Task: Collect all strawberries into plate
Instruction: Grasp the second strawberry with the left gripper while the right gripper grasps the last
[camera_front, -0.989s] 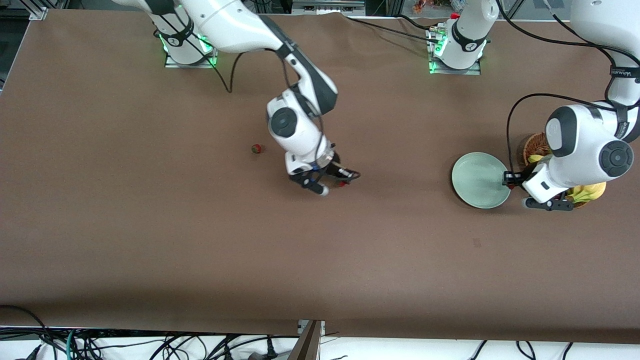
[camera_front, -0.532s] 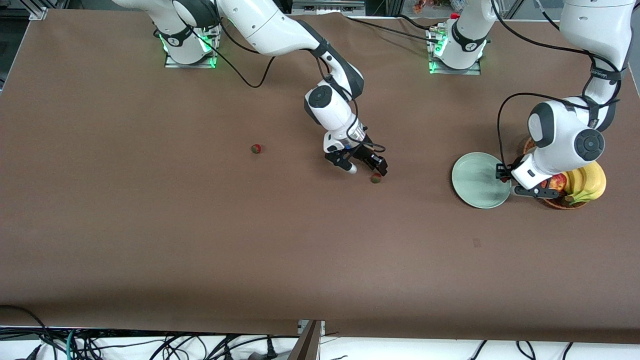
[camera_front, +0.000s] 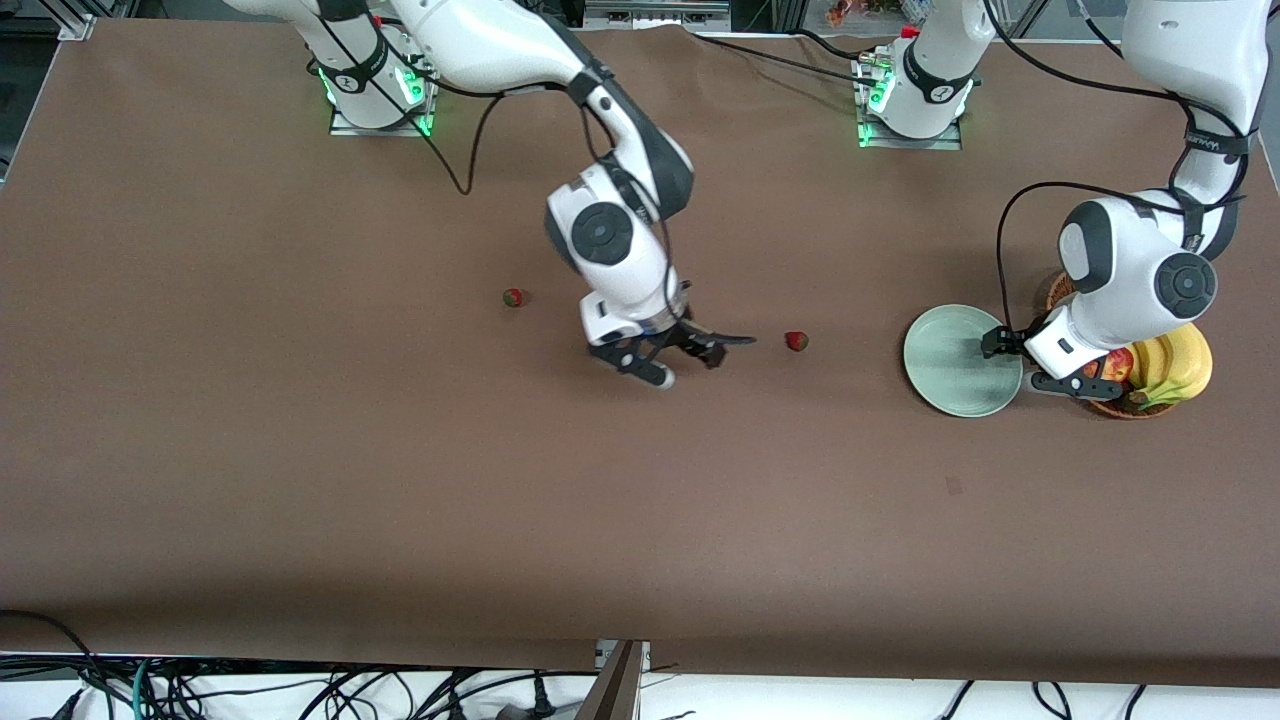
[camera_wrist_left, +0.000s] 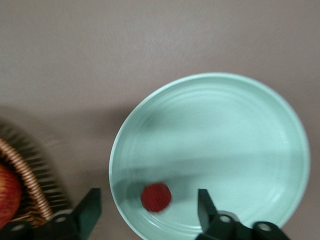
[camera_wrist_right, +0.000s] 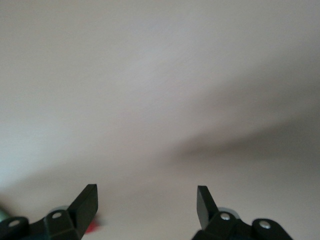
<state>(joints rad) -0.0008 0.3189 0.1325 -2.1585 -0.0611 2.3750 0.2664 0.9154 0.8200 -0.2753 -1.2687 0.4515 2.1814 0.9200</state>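
Collection is standing partway, by my reading; one strawberry (camera_wrist_left: 156, 197) is lying in the plate (camera_front: 945, 375) near the rim, directly under the left gripper (camera_wrist_left: 150, 210), whose fingers are spread wide with nothing between them; the left arm is hanging over the plate's edge beside the wicker basket (camera_front: 1130, 405) of bananas (camera_front: 1180, 365) and an apple (camera_front: 1118, 366). A second strawberry (camera_front: 796, 341) is sitting loose on the table between the right gripper (camera_front: 680, 362) and the plate, well apart from both; a third strawberry (camera_front: 513, 297) is lying toward the right arm's end of the table, apart from that gripper. The right gripper is moving fast well above bare cloth with its fingers wide and empty.

The next move, as I judge it, is calling for the right gripper to settle squarely over one of the loose berries and close gently, since so small and round a thing is likely to roll or squirt away; the carry to the plate is a long one.

The table (camera_front: 400, 480) is wearing a plain brown cloth with faint creases; cables (camera_front: 250, 690) are trailing along its near edge, and both bases are glowing green.
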